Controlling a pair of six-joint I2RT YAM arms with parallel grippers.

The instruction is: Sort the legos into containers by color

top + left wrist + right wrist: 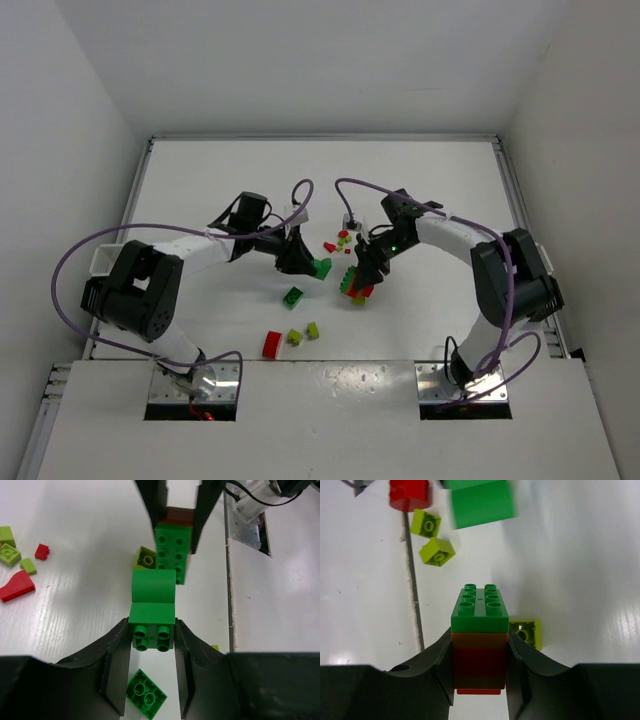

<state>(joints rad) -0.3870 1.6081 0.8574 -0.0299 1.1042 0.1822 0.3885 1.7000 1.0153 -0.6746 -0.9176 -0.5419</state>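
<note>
My left gripper (308, 265) (152, 630) is shut on a green lego (152, 614) with a curved top, held a little above the table. Facing it, my right gripper (365, 270) (480, 645) is shut on a multicoloured stack (480, 630) (172, 545), with a green brick on top and red below. The two held pieces are close together but apart. A loose green lego (146, 692) (292, 296) lies under my left fingers. One lime lego (526, 631) lies beside the stack. A white container (105, 258) stands at the table's left edge.
A red lego (271, 344) and two lime legos (294, 336) (312, 329) lie near the front edge. Small red and lime pieces (340, 240) are scattered behind the grippers. White walls enclose the table. Grey mounting plates (195, 385) hold the arm bases.
</note>
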